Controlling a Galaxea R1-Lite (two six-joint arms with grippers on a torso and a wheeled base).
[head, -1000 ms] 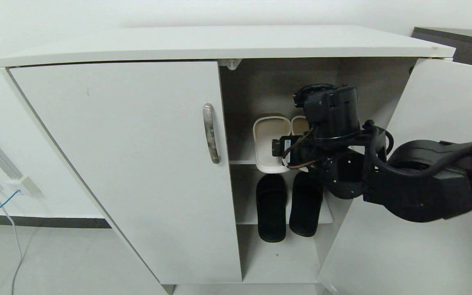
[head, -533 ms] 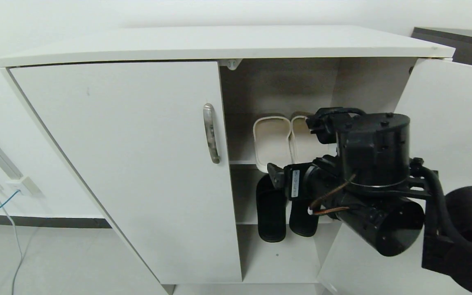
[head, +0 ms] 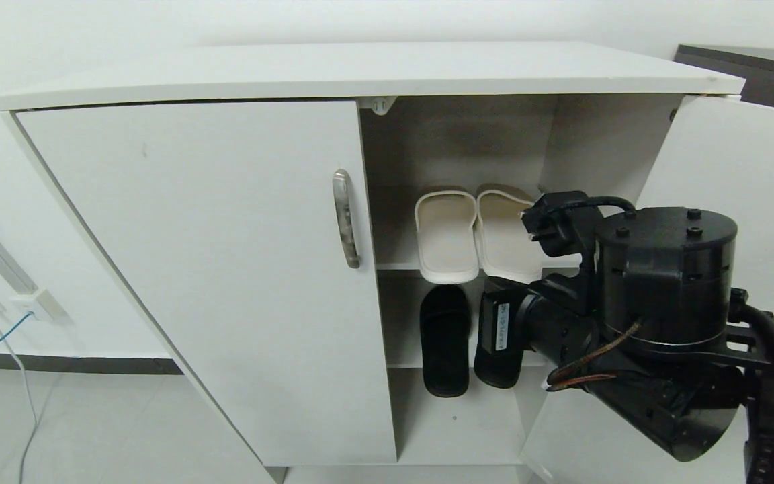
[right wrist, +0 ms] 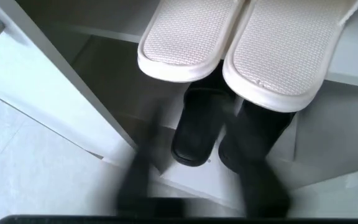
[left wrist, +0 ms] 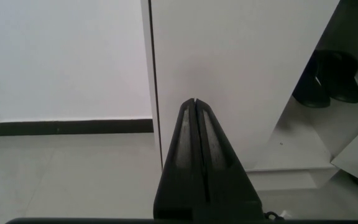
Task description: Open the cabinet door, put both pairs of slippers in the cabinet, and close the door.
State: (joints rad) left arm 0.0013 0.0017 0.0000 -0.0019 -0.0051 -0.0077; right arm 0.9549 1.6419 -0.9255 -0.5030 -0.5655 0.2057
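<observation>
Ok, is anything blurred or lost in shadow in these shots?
Right wrist view: the right gripper is smeared by blur, while the white slippers are crisp. Head view: the cabinet is shadowed in its upper recess, and the handle shows a sheen. Left wrist view: the left gripper is sharp.

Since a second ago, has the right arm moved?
Yes. The right arm has drawn back out of the cabinet, lower and nearer the camera, uncovering the white slippers on the upper shelf.
</observation>
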